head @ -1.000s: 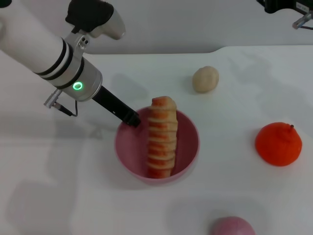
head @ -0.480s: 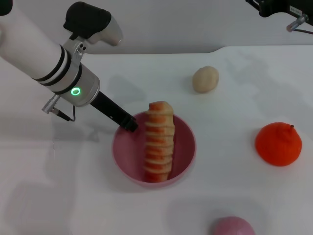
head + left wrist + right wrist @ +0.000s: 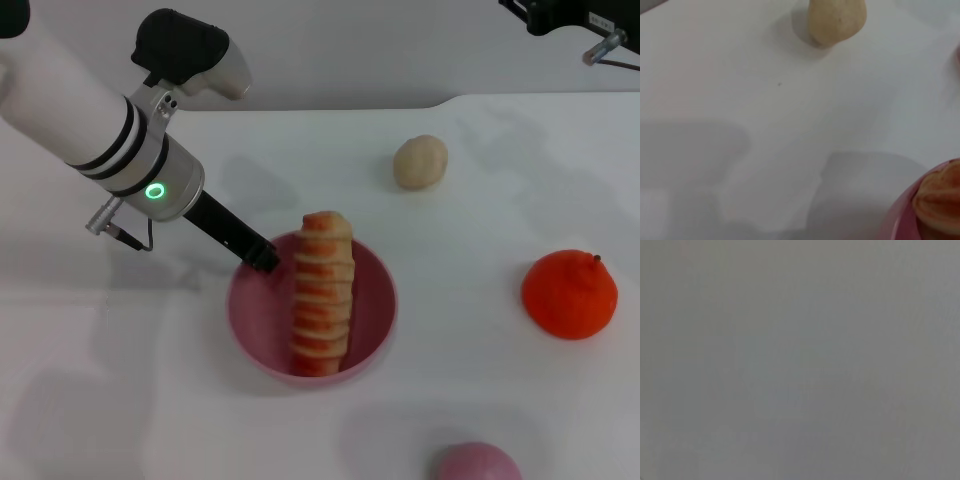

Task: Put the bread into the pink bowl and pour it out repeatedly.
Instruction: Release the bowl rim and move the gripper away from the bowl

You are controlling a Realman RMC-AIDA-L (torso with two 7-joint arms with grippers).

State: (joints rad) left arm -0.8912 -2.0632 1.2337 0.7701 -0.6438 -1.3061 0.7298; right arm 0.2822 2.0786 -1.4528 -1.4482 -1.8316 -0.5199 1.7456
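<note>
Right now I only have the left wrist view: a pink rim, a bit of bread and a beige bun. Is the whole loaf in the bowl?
Observer: Yes. From the head view the bread lies across the pink bowl, one end propped on the far rim, the other down by the near rim.
Operator: Where is my left gripper?
Observer: The left gripper is at the bowl's far-left rim. Whether it is pinching the rim, I cannot tell.
Operator: Anything near the bowl on the right?
Observer: An orange sits well off to the right, apart from the bowl, and a pink round thing shows at the near edge.
Operator: And the right arm?
Observer: Parked high at the far right corner.
</note>
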